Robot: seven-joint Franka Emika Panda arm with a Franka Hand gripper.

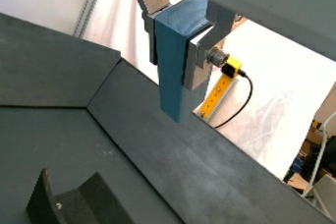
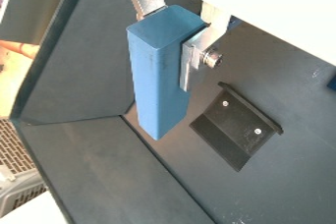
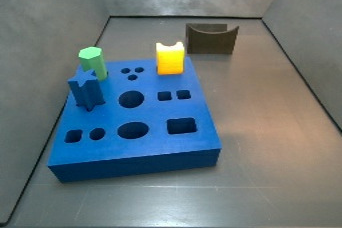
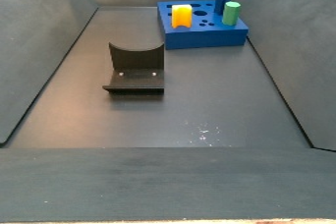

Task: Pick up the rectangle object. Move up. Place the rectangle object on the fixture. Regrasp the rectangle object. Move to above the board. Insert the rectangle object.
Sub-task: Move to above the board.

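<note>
Both wrist views show my pincer (image 1: pixel 197 46) gripping the rectangle object (image 1: pixel 175 61) at a tilt, raised above the desk (image 1: pixel 144 140), with the fixture (image 2: pixel 238 128) below.

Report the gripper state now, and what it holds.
Gripper: jaws shut on the rectangle object, seen in both wrist views, held tilted and off the floor, above the fixture. Neither side view shows the gripper.

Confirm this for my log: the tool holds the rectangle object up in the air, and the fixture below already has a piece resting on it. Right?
Not quite. The tool does hold the rectangle object off the floor, as both wrist views show, but the fixture is bare: a side view shows nothing resting on it. The other pieces stand on the board.
</note>
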